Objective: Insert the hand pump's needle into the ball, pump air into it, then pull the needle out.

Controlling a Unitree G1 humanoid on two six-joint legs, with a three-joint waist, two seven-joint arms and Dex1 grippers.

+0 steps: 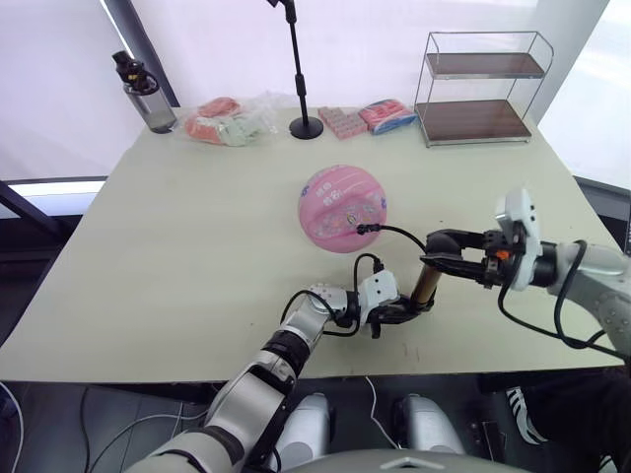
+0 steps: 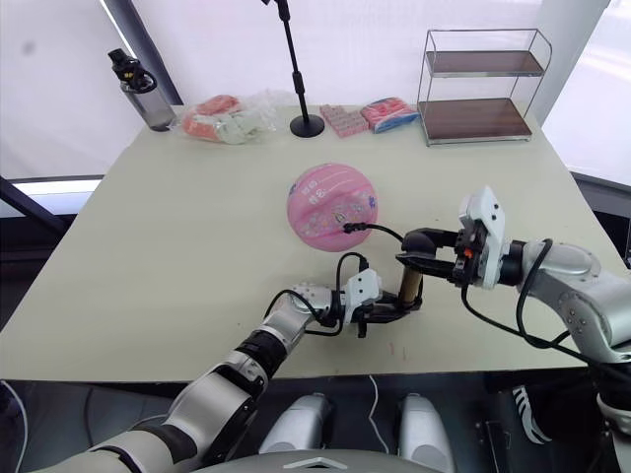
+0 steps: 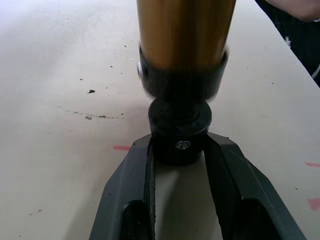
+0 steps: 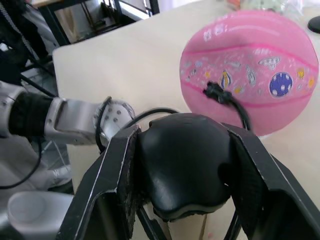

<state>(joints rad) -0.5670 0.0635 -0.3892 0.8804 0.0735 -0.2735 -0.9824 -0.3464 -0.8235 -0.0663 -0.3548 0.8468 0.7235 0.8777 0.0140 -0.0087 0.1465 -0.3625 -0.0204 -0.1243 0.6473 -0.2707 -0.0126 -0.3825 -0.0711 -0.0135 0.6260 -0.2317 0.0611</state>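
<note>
Needle point(image 4: 212, 92) sits in the ball point(image 1: 342, 208), which rests mid-table point(image 1: 177, 246), hose looping back to the hand pump point(image 1: 427, 285) (standing near the front edge). The left gripper point(image 3: 177, 150) clamps its black base; the right gripper point(image 4: 182, 165) is closed on the black handle.

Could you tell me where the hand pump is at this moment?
The hand pump stands near the table's front edge, just right of centre and in front of the ball, with the left gripper clamping its base and the right gripper its top handle.
</note>
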